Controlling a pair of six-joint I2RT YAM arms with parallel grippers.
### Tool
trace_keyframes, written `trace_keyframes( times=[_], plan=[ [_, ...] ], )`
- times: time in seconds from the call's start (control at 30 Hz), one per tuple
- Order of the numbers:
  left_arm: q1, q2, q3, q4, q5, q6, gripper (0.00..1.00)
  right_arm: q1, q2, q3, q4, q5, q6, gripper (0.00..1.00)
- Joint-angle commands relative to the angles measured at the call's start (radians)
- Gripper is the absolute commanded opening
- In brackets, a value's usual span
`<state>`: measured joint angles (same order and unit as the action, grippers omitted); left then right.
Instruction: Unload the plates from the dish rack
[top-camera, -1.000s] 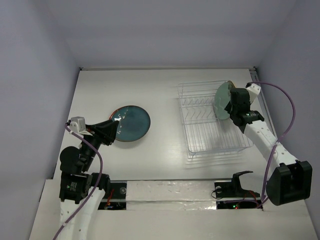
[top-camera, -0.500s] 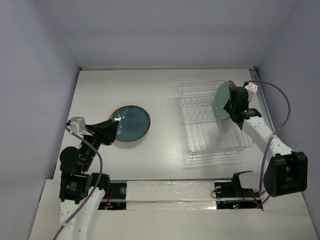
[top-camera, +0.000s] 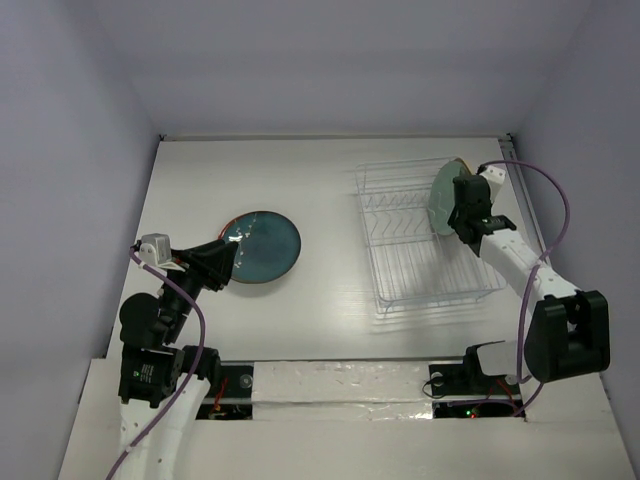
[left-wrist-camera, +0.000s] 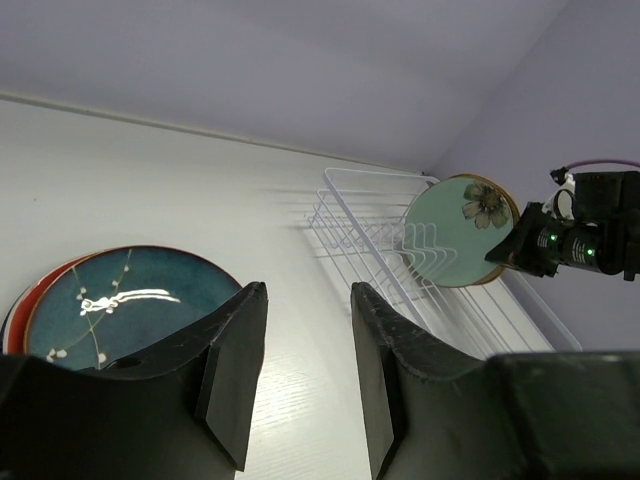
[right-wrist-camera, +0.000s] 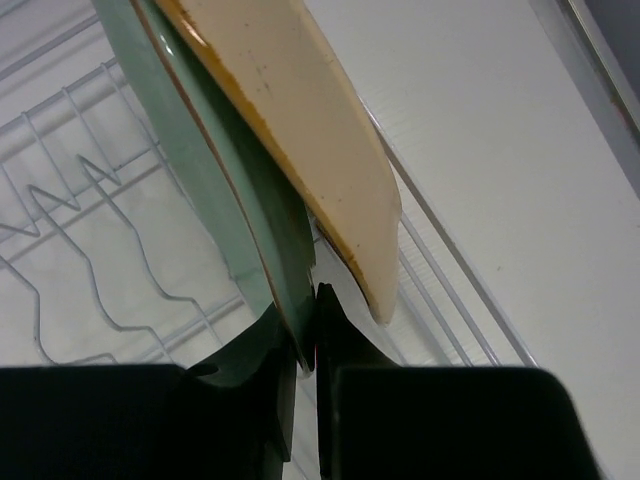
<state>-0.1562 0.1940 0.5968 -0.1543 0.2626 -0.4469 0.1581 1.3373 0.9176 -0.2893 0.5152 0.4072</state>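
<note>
The mint green plate (top-camera: 442, 198) stands on edge among the tines at the far right end of the dish rack (top-camera: 410, 265), its flowered face turned toward the left arm. Just behind it leans a tan plate (right-wrist-camera: 300, 130). The overhead view shows only a sliver of its rim, and no pattern on it can be made out. In the right wrist view both plates are cut off at the top of the frame, and the mint green plate's edge disappears between the fingers. The right gripper (right-wrist-camera: 303, 322) is clamped on that rim, one finger on each face, with the tan plate just outside the outer finger. Well apart, on the left of the table (top-camera: 300, 170), a dark teal plate (top-camera: 262, 246) lies flat on a red plate (left-wrist-camera: 14, 318), of which only a thin rim shows. The left gripper (left-wrist-camera: 305, 300) sits near this stack, fingers spread apart, holding nothing
</note>
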Motion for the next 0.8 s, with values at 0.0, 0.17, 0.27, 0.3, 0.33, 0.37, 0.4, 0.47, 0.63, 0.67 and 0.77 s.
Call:
trace_keyframes(
  times=[0.0,0.17,0.27,0.3,0.33,0.37,0.4,0.47,0.63,0.67,0.77],
  plan=[
    [-0.005,0.013,-0.005,0.053,0.018,0.005,0.36,0.029,-0.09,0.033,0.059,0.025,0.013,0.0],
    [-0.005,0.012,-0.005,0.053,0.018,0.004,0.36,0.083,-0.159,0.076,0.003,0.069,-0.007,0.0],
    [-0.005,0.012,-0.005,0.055,0.018,0.005,0.36,0.104,-0.205,0.109,-0.031,0.085,-0.016,0.0],
    [-0.005,0.012,-0.005,0.053,0.02,0.005,0.36,0.104,-0.214,0.118,-0.053,0.085,-0.016,0.0],
    [-0.005,0.012,-0.005,0.055,0.02,0.007,0.36,0.116,-0.234,0.136,-0.06,0.086,-0.021,0.0],
    [-0.005,0.01,-0.006,0.055,0.02,0.005,0.36,0.116,-0.245,0.145,-0.068,0.086,-0.022,0.0],
    [-0.005,0.01,-0.005,0.055,0.018,0.007,0.36,0.116,-0.253,0.156,-0.086,0.083,-0.024,0.0],
    [-0.005,0.009,-0.006,0.055,0.021,0.005,0.36,0.126,-0.28,0.187,-0.103,0.077,-0.028,0.0],
    [-0.005,0.009,-0.005,0.056,0.02,0.007,0.36,0.155,-0.342,0.245,-0.149,0.005,-0.024,0.0],
    [-0.005,0.009,-0.006,0.056,0.02,0.007,0.36,0.165,-0.351,0.253,-0.151,-0.01,-0.013,0.0],
    [-0.005,0.009,-0.006,0.056,0.018,0.007,0.36,0.178,-0.374,0.283,-0.16,-0.093,0.008,0.0]
  ],
)
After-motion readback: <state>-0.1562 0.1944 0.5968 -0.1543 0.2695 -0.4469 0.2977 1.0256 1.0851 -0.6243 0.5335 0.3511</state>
